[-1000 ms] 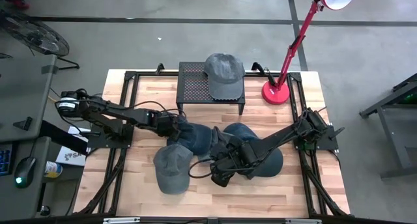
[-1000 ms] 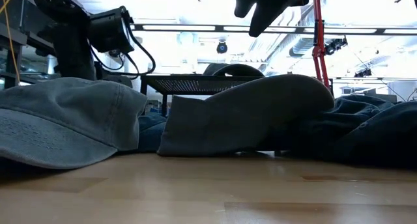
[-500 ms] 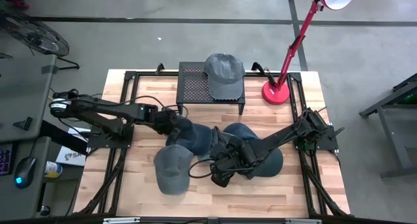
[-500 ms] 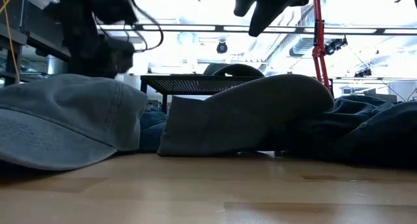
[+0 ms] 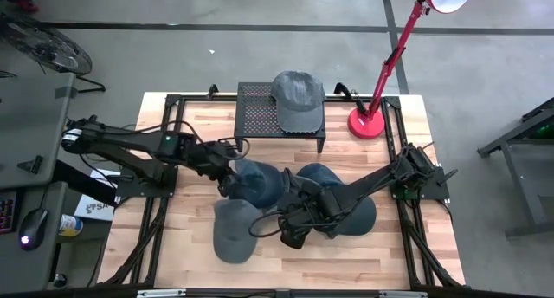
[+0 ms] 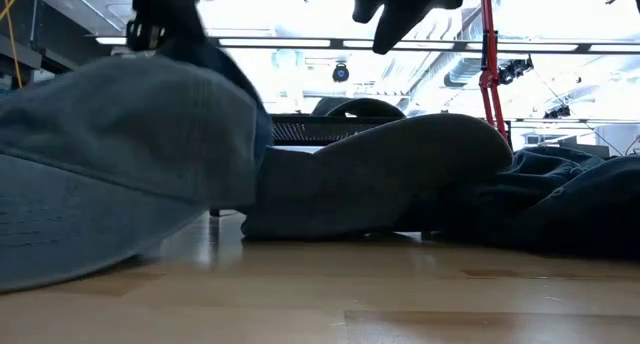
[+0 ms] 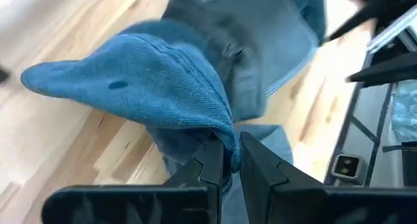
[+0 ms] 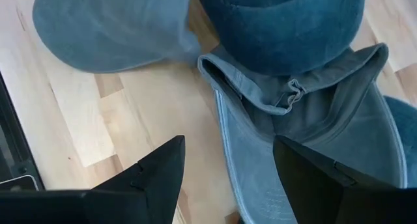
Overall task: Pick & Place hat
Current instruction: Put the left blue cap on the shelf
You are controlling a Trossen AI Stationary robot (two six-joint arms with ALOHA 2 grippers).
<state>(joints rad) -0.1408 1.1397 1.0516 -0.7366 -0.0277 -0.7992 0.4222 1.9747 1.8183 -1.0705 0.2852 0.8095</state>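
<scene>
Several caps crowd the desk (image 5: 186,255). We have our left end effector (image 7: 225,160) pinching the blue hat (image 7: 150,94) by its rim, lifting it clear; it hangs at 12 o'clock from the fingers. Our right end effector (image 8: 228,168) hovers spread over a grey cap (image 8: 306,139) at 3 o'clock.

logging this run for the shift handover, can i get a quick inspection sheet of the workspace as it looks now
surface: light wooden table, bare at the front.
job's things: blue denim cap pinched at its edge; grey cap on black mesh stand; more denim caps heaped mid-table.
clutter: red desk lamp at the back right.
grippers: left gripper shut on the blue denim cap; right gripper open above the heap.
cables: black cable beside the right arm.
surroundings: grey floor; computer mouse on a side desk.
</scene>
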